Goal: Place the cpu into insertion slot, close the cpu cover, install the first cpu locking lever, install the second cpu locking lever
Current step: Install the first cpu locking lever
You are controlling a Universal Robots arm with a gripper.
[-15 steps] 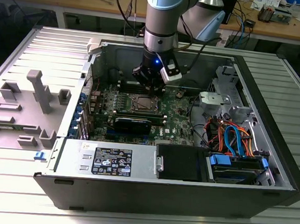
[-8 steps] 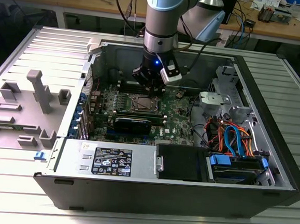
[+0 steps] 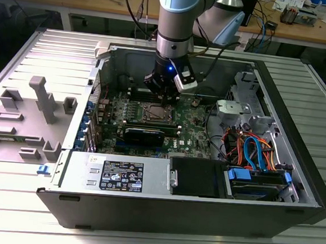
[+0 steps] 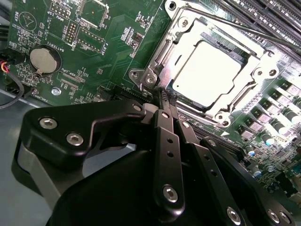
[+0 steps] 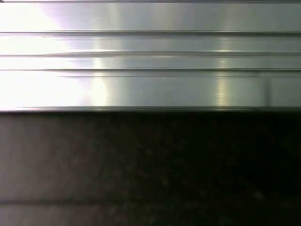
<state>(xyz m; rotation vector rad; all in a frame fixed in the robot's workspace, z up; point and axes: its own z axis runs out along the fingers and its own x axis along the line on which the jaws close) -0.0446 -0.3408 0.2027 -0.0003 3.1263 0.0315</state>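
In the second wrist view the cpu [image 4: 207,70] lies flat in the socket, its bright grey face showing through the window of the cpu cover [image 4: 186,35], which is down over it. A thin dark lever rod [image 4: 244,29] runs along the cover's far side. My gripper [image 4: 168,97] is shut, fingers pressed together with nothing seen between them, and its tips are right at the near corner of the socket frame. In the exterior view the gripper [image 3: 164,93] hangs just above the insertion slot [image 3: 155,113] on the green motherboard [image 3: 193,127].
The open computer case [image 3: 291,214] lies on a ribbed metal table [image 3: 323,100]. Black memory slots [image 4: 273,14] run beside the socket, and a coin battery [image 4: 43,60] sits on the board. Orange and blue cables [image 3: 251,149] and a drive cage fill the exterior view's right.
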